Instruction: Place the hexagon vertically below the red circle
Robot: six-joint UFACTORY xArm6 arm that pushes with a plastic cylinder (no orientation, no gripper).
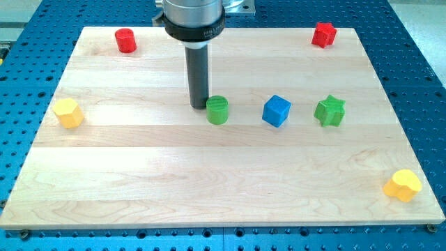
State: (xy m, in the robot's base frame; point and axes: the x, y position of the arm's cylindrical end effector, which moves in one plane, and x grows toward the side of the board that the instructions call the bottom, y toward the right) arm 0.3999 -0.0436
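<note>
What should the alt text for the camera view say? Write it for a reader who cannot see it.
My tip rests on a wooden board just left of a green cylinder, with a blue cube and green star in a row to its right. A red cylinder, red block, yellow hexagon and yellow heart sit near the edges.

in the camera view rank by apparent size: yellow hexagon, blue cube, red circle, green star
1. Yellow hexagon, blue cube and green star: look alike, not ranked.
2. Red circle: smallest, though it sits farther up the board, so unsure.
</note>
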